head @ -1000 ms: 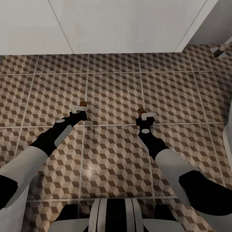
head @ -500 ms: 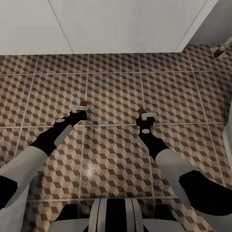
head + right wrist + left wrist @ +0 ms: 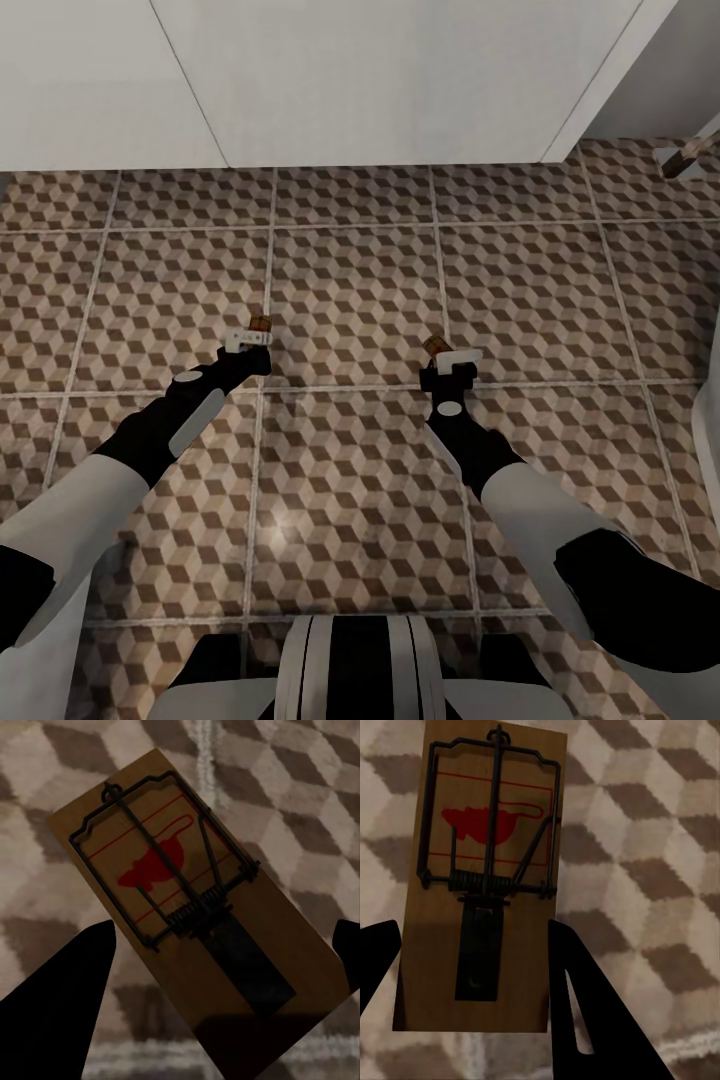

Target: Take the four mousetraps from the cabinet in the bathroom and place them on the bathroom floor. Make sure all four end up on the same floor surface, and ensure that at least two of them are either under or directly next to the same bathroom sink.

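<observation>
Two mousetraps are in my grippers, low over the cube-patterned bathroom floor (image 3: 350,270). My left gripper (image 3: 248,337) is shut on one mousetrap (image 3: 260,322). In the left wrist view that tan board (image 3: 484,870), with its black spring and red spot, sits between both dark fingers (image 3: 577,1005). My right gripper (image 3: 452,356) is shut on a second mousetrap (image 3: 434,345). This one lies slanted across the right gripper (image 3: 225,934), its board (image 3: 187,892) touching both fingers (image 3: 60,997). The cabinet is along the far side of the floor. I cannot tell whether the white faces (image 3: 400,70) belong to the sink.
White flat panels run along the far side of the floor. A white rounded edge (image 3: 708,440) stands at the right border. A small grey-and-brown object (image 3: 682,158) lies at the far right. Open tiles stretch ahead of and between both arms.
The right gripper has shifted very slightly forward and left with its mousetrap. The left arm has barely moved.
</observation>
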Tool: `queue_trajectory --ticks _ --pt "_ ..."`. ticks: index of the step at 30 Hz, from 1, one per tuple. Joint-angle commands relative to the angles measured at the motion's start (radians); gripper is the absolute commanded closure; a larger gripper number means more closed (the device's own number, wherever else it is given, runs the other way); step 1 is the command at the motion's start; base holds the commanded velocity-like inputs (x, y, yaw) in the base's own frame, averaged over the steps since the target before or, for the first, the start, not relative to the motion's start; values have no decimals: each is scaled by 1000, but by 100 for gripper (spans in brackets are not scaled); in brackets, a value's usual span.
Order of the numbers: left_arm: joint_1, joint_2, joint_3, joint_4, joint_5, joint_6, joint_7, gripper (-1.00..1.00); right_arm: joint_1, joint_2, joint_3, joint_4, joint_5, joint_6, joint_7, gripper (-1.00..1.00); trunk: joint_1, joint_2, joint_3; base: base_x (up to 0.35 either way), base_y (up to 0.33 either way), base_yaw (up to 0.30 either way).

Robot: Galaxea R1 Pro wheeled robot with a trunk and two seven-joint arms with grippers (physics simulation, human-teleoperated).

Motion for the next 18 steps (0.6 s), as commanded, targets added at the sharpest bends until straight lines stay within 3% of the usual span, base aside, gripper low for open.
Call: queue_trajectory --ticks 1,6,18 --pt "0 1 -6 -2 8 3 3 100 -1 0 7 1 -7 -4 -6 100 0 0 0 0 0 0" --pt "0 1 -10 -2 9 3 3 100 -1 -1 9 2 -8 -5 -6 100 0 0 0 121 64 0" --pt "1 1 -11 -2 9 3 3 100 -1 -1 10 7 -8 -5 -6 100 0 0 0 253 129 0"
